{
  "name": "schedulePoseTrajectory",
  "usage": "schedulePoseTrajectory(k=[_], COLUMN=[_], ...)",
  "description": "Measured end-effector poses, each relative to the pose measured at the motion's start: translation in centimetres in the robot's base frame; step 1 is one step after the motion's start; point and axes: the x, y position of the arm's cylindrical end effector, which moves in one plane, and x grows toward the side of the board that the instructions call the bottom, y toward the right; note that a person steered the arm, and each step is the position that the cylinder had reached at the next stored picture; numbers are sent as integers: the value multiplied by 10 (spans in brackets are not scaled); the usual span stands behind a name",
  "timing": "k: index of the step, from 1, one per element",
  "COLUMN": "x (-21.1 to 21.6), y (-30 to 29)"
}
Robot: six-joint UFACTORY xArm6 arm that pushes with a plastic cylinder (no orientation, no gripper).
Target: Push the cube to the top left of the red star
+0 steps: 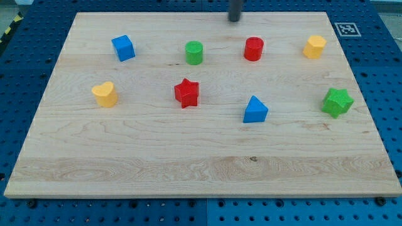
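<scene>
8 blocks on surface (125, 157): 2 blue, 2 red, 2 green, 2 yellow. Blue cube (124, 48) upper left of frame, turned slightly, no long axis; red star (186, 92) below-right. My tip (234, 19) top centre, clear of blocks; no hand fitted.

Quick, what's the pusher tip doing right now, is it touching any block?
My tip: at the view's top edge of the board, touching no block; nearest is the red cylinder, below and to the view's right. The blue cube is untouched.
</scene>
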Motion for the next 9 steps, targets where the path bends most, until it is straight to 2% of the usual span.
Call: schedulePoseTrajectory(k=[1, 3, 4, 5, 6, 7, 8, 9], x=[27, 44, 74, 80, 80, 93, 97, 127], y=[-101, -269, -304, -270, -211, -191, -221, -228])
